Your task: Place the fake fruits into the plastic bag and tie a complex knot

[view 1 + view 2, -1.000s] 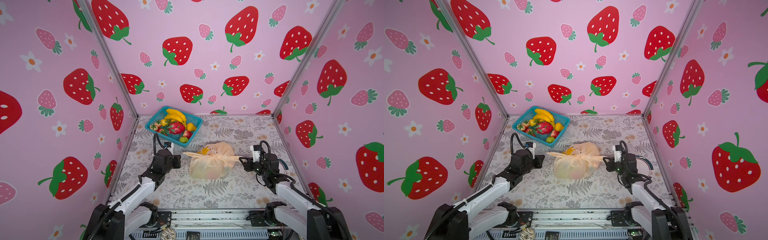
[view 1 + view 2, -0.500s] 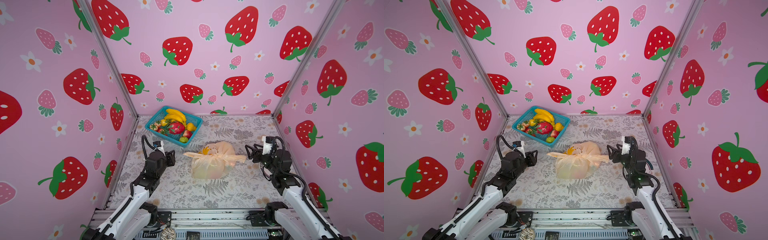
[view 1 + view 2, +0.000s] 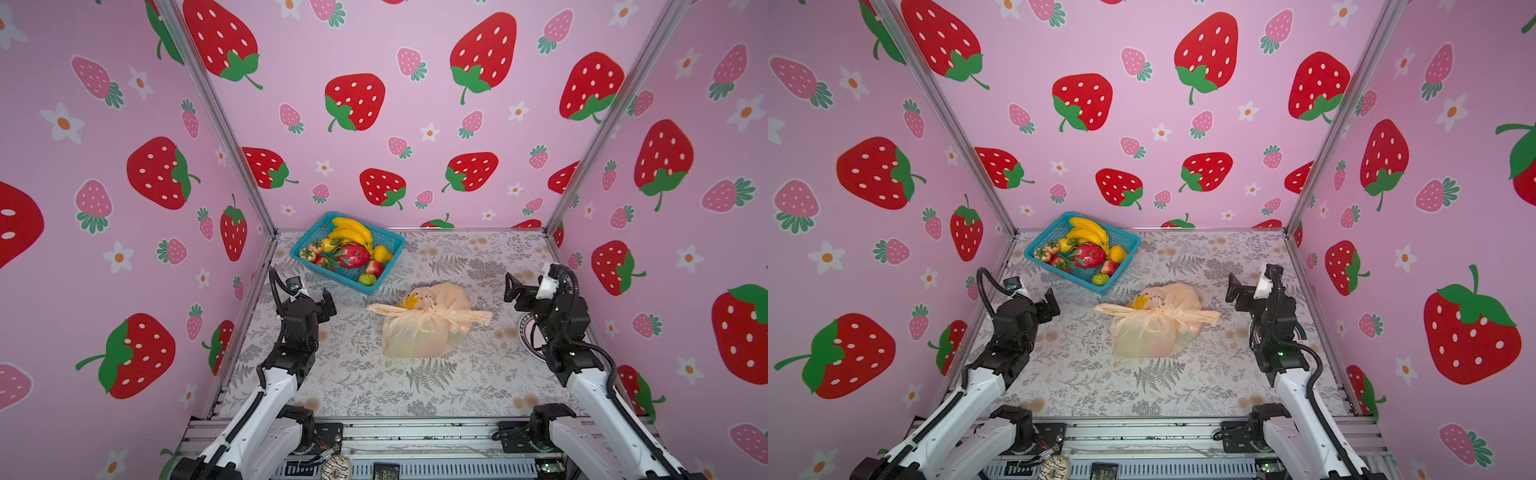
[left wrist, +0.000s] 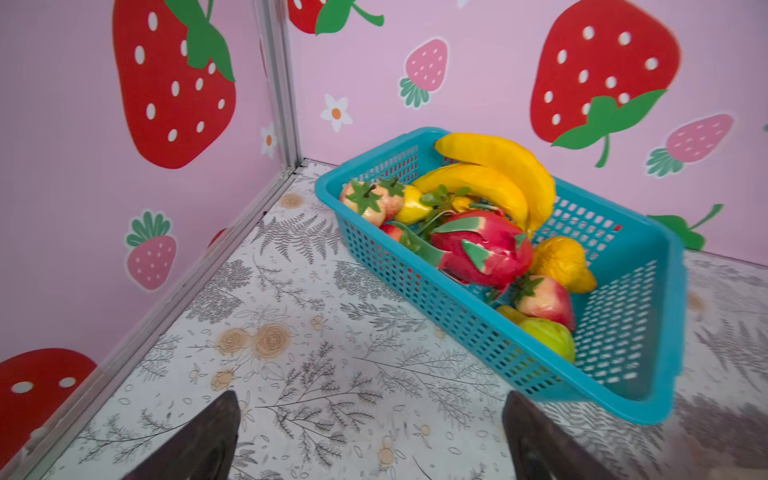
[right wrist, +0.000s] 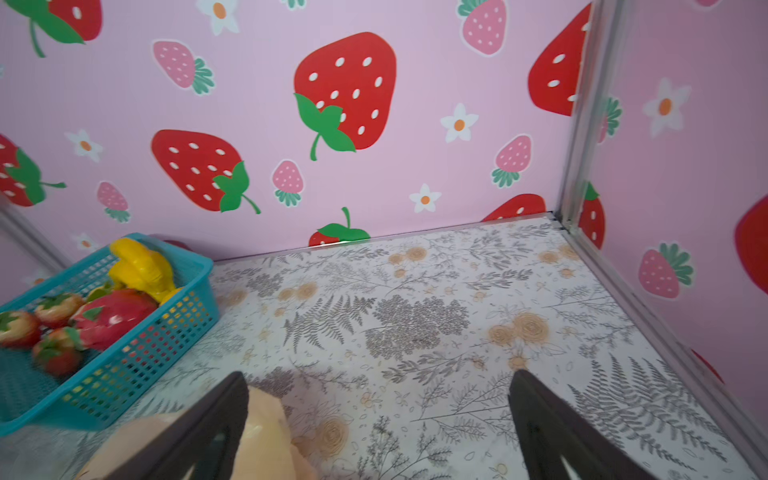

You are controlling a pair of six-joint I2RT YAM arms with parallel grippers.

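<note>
With the knot (image 3: 433, 312) tied atop the bag (image 3: 415, 340), which sits mid-counter (image 3: 436, 386) near the basket (image 3: 384, 237) of unpacked fruits (image 3: 353, 255), the left fingers (image 4: 199, 440) and right fingers (image 5: 552, 436) are spread and empty, so back them straight off, clear of the knot's flat ends.

You are looking at one teal basket (image 3: 386, 239) sitting at the back left of the counter in both top views. It is holding one banana bunch (image 3: 353, 230), one dragon fruit (image 3: 352, 255), four strawberries (image 4: 544, 299), one yellow-orange pear (image 3: 382, 253), one small yellow fruit (image 4: 411, 205) and at least one green pear (image 3: 368, 279). One plastic bag (image 3: 415, 340) is lying mid-frame, carrying one knot (image 3: 432, 316) with two ends sticking out; the fruits inside are blurring together, uncountable. Two grippers are showing: left gripper (image 4: 372, 395), right gripper (image 5: 380, 374).
</note>
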